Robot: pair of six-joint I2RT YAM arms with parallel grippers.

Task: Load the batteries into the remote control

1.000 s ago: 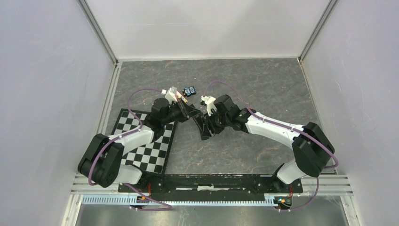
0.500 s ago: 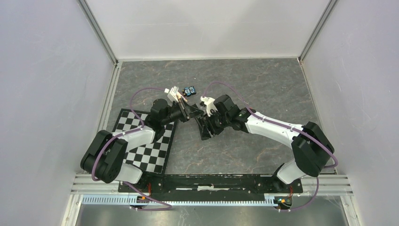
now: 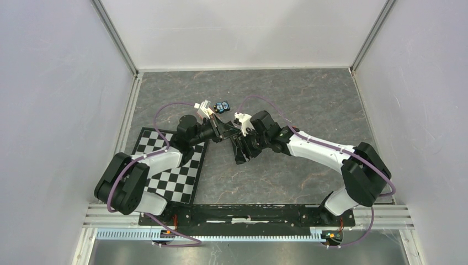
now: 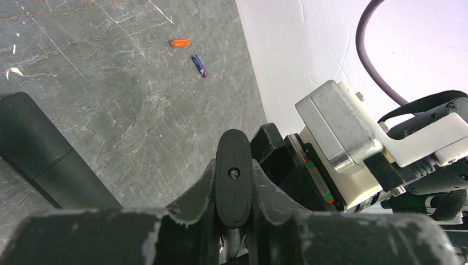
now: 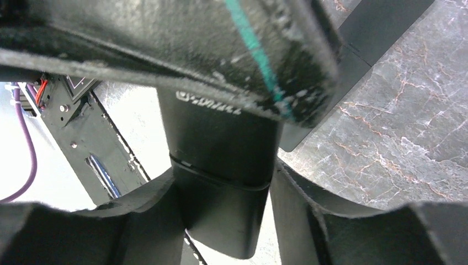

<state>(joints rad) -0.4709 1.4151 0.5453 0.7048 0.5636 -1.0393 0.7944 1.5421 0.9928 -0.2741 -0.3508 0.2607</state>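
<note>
Left jaws: clamped on remote [image 4: 234, 179] | right jaws: flanking same remote

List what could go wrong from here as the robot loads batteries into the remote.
1. The left pincer, shut on a narrow black piece, sits close to the grey block on the right wrist; they might collide.
2. The remote control sits in the left pincer; it could slip.
3. The orange battery and purple battery lie loose on the table and may roll.

Only a short line of white lettering [image 5: 208, 103] stands on the black remote [image 5: 221, 138], upside down in the right wrist view and too blurred to read.
</note>
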